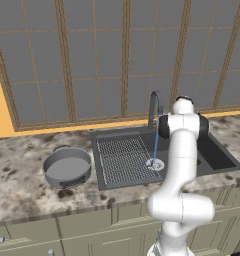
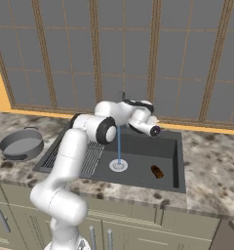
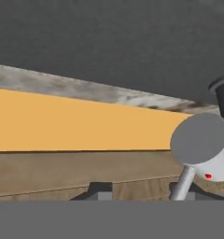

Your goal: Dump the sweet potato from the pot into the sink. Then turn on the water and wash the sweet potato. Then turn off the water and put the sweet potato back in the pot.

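The sweet potato (image 2: 157,172) lies on the floor of the sink (image 2: 167,146), right of the round drain (image 2: 118,165). A thin blue stream of water (image 2: 119,144) runs down onto that drain, and it also shows as water (image 1: 155,142) falling from the faucet (image 1: 153,107). The grey pot (image 1: 67,167) stands on the counter left of the sink (image 1: 217,157). My gripper (image 2: 157,130) is held high over the back of the basin, beside the faucet. In the hand view my gripper (image 3: 144,193) is open, and the faucet's grey lever knob (image 3: 200,144) sits just by the right fingertip (image 3: 191,195).
A ribbed draining grid (image 1: 123,159) fills the sink's left part. The speckled stone counter (image 1: 22,195) runs on both sides. An orange wall strip and a tall panelled window (image 1: 117,55) close off the back. My own arm hides the sink's middle in the left base view.
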Motion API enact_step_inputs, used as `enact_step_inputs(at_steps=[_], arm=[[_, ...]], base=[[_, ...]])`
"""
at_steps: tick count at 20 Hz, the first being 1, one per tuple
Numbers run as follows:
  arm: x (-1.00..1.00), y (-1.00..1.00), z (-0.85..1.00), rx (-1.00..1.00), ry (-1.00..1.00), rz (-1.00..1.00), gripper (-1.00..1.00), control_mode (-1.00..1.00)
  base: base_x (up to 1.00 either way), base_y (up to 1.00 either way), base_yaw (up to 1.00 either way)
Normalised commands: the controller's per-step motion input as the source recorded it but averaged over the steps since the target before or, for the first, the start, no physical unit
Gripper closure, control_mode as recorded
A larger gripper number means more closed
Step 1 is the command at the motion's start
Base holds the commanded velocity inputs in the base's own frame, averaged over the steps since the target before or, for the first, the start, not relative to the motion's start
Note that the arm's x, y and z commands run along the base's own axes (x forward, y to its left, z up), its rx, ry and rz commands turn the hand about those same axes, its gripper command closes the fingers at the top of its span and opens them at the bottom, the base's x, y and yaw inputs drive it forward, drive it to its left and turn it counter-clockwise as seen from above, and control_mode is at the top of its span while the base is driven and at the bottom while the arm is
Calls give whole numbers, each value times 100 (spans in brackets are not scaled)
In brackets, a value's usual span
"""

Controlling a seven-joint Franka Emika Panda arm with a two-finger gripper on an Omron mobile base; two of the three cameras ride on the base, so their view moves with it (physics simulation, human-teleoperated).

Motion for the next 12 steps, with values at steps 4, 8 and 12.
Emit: enact_step_inputs(at_steps=[4,8,12], arm=[[0,51,-5,-10,-12,61,100,-100],[0,18,-4,-3,-16,79,100,-100],[-24,-27,-1,4,-15,79,100,-100]], base=[[0,0,0],[0,0,0],[0,0,0]])
